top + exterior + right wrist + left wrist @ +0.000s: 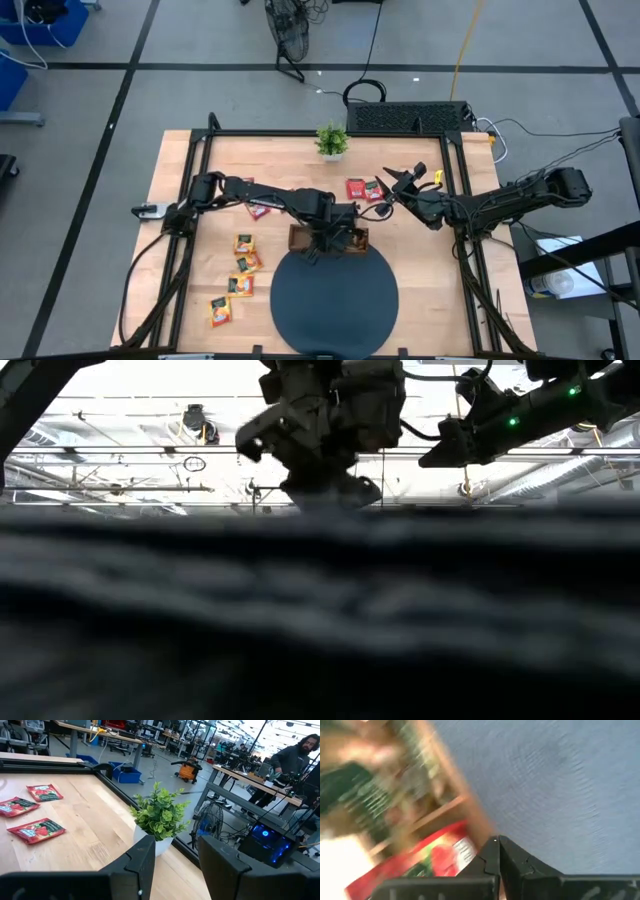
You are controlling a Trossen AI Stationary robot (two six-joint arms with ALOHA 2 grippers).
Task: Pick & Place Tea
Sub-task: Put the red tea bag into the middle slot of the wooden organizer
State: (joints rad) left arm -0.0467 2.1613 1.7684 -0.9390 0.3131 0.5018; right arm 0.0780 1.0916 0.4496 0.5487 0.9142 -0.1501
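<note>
Two dark fingers of my left pincer are pressed shut, right at the far edge of the dark round mat. One small red tea sachet is just above a box of the brown wooden tray, its corner right at my tips. I cannot tell if I pinch it. I think this step is putting it in the tray, so I should let go only when it is inside the walls, then lift straight up.

My right pincer is open and holds nothing. It waits near the little green potted plant at the far edge of the pale wooden table. Three more red sachets lie close by. A person stands far off.

From above, yellow-orange sachets wait near the table's left edge.

From table height, the mat hides the tray.
</note>
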